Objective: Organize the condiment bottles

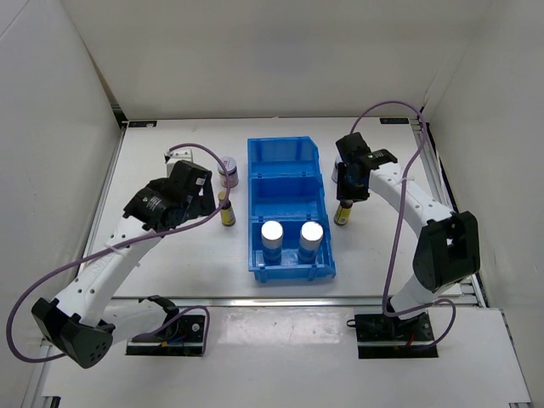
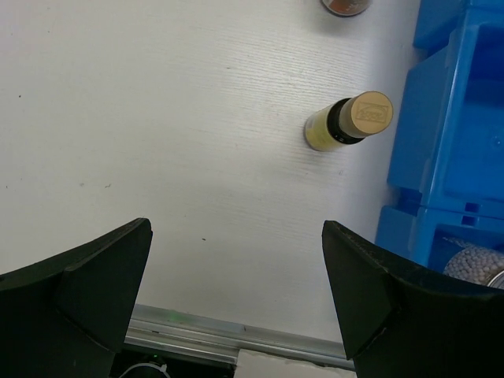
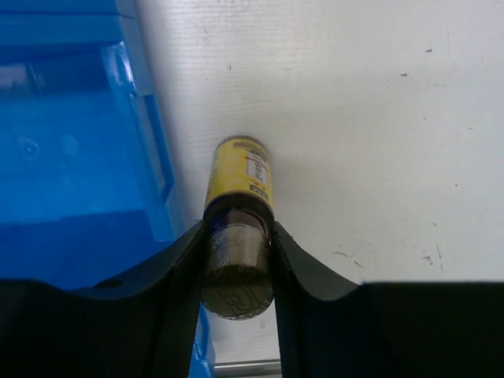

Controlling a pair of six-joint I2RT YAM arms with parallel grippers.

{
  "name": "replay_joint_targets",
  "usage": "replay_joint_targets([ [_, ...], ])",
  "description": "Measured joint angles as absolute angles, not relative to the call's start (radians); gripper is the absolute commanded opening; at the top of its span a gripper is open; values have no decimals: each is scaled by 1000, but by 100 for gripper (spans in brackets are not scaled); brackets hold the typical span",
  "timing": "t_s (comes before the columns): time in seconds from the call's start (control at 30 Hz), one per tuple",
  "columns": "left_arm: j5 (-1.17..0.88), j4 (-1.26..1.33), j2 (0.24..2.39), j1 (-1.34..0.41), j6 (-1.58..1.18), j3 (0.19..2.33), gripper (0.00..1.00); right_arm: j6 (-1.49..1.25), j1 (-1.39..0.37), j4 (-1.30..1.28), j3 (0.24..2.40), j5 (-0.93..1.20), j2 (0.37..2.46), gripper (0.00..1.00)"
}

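Note:
My right gripper [image 1: 349, 185] [image 3: 239, 232] is shut on the dark cap of a slim yellow-labelled bottle [image 1: 343, 213] [image 3: 240, 169], which is upright just right of the blue bin [image 1: 289, 161]. My left gripper [image 1: 201, 192] [image 2: 236, 228] is open and empty above bare table. The other slim yellow bottle [image 1: 226, 210] [image 2: 350, 122] stands ahead of it, left of the bin. One jar with a purple-white lid [image 1: 228, 171] stands further back. Two white-blue cylinders with silver caps [image 1: 272, 235] [image 1: 311, 235] stand in the bin's near compartment. The second jar is partly hidden behind my right gripper.
The bin's middle and far compartments hold nothing. The bin wall [image 3: 79, 157] is close on the left of my right gripper, and the bin [image 2: 449, 118] lies right of my left gripper. A metal rail [image 1: 280, 299] edges the table's near side. White walls enclose the table.

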State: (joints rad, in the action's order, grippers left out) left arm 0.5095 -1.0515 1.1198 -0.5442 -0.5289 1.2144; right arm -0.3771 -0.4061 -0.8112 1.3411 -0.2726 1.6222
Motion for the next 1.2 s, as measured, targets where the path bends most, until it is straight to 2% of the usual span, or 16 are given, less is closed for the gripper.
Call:
replay_joint_targets([
  [0.17,479,-1044,1116,-508,-504,1209,100,-361,-390,-809,1351,-258,1626,16],
  [0.3,461,-1041,1116,-489,-489,1199,100,-347,-385,-814,1366,-251,1637,0],
  [0.57,440,-1026,1108,-482,-480,1161,100,-316,-409,-897,1514,-241,1622,0],
  [0.8,437,-990,1107,-481,-499,1133,100,-306,-529,-920,1694,-238,1578,0],
  [1.2,392,-859,1218,-461,-513,1085,100,-300,-588,-865,1672,-220,1780,0],
])
